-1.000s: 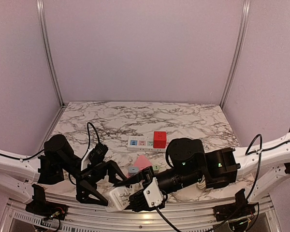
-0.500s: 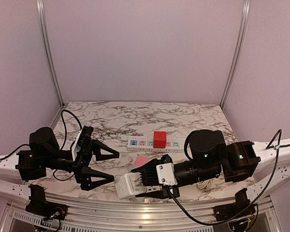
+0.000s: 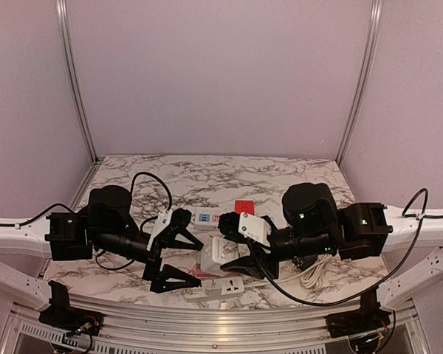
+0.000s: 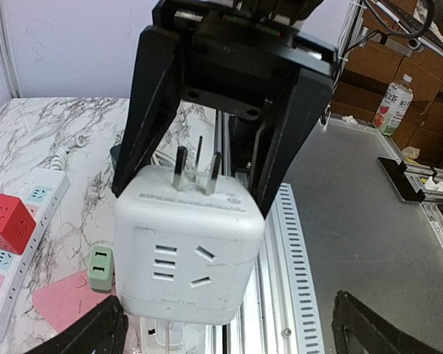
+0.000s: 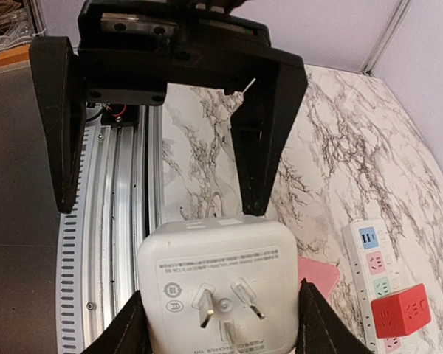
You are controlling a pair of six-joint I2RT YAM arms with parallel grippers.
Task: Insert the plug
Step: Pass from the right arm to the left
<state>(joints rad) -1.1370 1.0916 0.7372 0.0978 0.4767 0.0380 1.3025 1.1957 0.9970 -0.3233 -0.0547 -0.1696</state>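
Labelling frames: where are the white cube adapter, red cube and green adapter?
white cube adapter (image 4: 188, 254), left wrist view, socket face.
red cube (image 4: 9, 221), left wrist view, its middle.
green adapter (image 4: 100, 267), left wrist view, slotted face.

Both arms stretched inward from the sides, forearms roughly level, wrists pointing at each other. The left tool (image 3: 198, 259) held its fingers spread wide. The right tool (image 3: 224, 248) had its fingers partway closed, gripping.

From above we see the power strip (image 3: 205, 217) only in part; the right arm (image 3: 310, 221) hides the rest. The left gripper (image 4: 225, 332) has its fingertips (image 4: 85, 335) cut off by the left wrist view's bottom edge. The white cube plug (image 5: 221, 287) runs off the bottom of the right wrist view.
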